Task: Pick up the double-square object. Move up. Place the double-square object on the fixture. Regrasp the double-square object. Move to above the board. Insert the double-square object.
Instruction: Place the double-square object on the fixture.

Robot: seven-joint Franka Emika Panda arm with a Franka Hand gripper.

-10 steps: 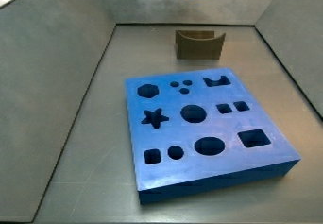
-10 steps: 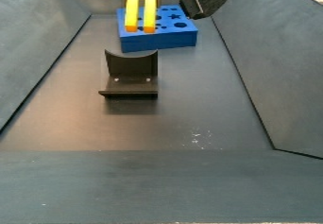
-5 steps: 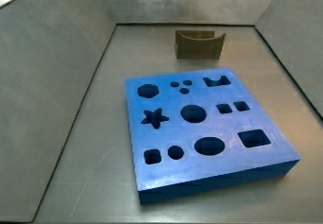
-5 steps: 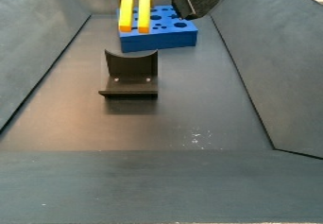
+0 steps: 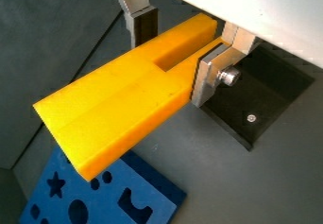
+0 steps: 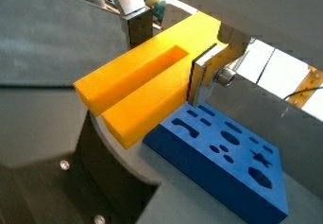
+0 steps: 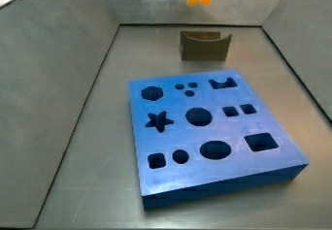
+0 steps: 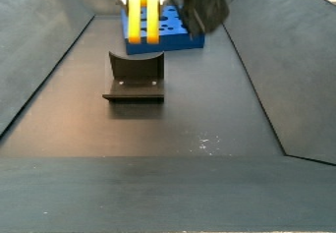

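The hand grips the double-square object between its fingers, above the fixture.

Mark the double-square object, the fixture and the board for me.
double-square object [image 5: 120, 100]: wrist view, broad yellow face, held in the gripper [image 5: 177, 46].
fixture [image 7: 204, 46]: side view, front wall under the notch.
board [image 7: 215, 179]: side view, bare blue top near the front edge.
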